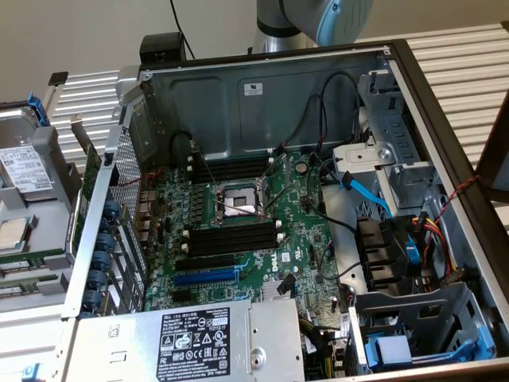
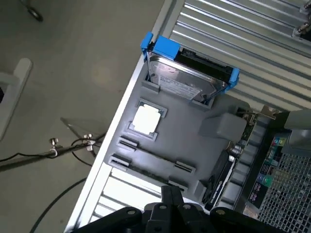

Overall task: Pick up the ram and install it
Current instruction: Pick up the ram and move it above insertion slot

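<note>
Jaws shut over grey tray point(image 2: 194, 127) — ram point(image 1: 32, 258): long thin green strip.

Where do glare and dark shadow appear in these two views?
Exterior view: the light is even, the CPU socket glints, and the inside of the drive cage lies in shadow. Wrist view: glare washes out the ribbed metal surface; the gripper is a dark shape.
</note>
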`<state>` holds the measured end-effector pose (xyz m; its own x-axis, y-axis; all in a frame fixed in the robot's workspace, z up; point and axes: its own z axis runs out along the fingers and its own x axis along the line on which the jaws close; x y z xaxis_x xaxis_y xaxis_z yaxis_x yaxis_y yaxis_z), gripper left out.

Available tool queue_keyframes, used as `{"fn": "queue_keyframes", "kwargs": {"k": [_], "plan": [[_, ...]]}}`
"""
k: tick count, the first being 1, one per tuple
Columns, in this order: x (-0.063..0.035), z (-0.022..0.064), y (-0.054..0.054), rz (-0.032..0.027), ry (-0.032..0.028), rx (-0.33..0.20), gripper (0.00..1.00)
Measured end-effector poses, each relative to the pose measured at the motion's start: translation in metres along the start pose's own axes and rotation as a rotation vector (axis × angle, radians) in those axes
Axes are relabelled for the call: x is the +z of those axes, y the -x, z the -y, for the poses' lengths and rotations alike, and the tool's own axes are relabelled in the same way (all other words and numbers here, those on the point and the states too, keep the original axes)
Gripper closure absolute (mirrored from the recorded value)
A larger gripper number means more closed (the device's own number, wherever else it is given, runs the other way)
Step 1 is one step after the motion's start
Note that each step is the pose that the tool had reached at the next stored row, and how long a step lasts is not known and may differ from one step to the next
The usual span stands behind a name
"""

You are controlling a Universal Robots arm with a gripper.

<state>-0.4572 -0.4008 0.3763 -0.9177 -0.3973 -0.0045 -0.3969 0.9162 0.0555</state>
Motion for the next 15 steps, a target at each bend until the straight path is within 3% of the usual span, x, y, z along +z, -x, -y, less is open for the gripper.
{"fn": "queue_keyframes", "kwargs": {"k": [2, 5, 8, 15], "plan": [[0.0, 0.0001, 0.0, -0.0015, 0.0032, -0.036, 0.89], [-0.0001, 0.0, 0.0, 0.0025, 0.0223, -0.082, 0.89], [0.0001, 0.0, 0.0, 0.0043, 0.0357, -0.134, 0.89], [0.0008, 0.0, 0.0, -0.0047, 0.0377, -0.262, 0.89]]}}
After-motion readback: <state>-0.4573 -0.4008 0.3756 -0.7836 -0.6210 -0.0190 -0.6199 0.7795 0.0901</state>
